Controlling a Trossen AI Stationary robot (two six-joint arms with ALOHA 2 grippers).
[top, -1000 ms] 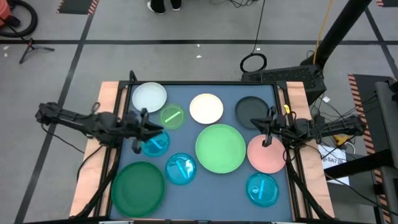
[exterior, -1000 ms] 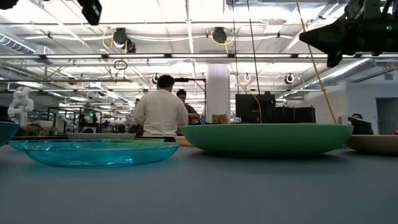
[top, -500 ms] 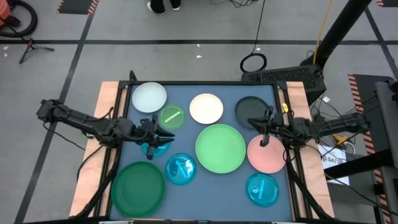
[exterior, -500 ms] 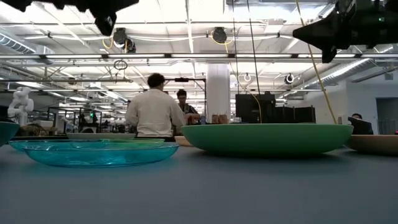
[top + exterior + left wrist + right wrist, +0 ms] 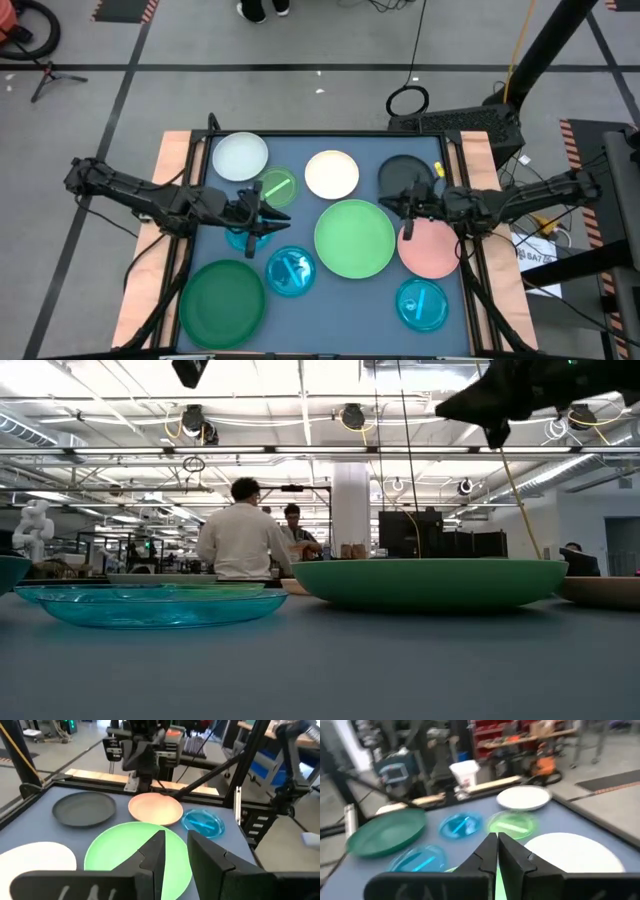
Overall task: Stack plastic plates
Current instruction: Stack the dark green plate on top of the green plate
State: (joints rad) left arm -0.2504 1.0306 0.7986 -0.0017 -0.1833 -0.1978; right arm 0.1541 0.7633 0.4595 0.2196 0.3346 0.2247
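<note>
On the dark grey-blue surface (image 5: 300, 150) lie plates: dark green (image 5: 221, 303), light green (image 5: 354, 238), pink (image 5: 430, 250), cream-white (image 5: 332, 174), pale blue-white (image 5: 240, 157), dark grey (image 5: 403, 175), lime (image 5: 277, 187), and translucent cyan (image 5: 291, 271).

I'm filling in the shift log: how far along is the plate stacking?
Done: nothing. Every plate lies single on the table, such as the large light green plastic plate and the medium pink one. In hand: nothing. The left gripper and the shut right gripper hover empty. All stacking remains.

Ten plastic plates (image 5: 354, 238) lie flat — spread singly, unstacked.
</note>
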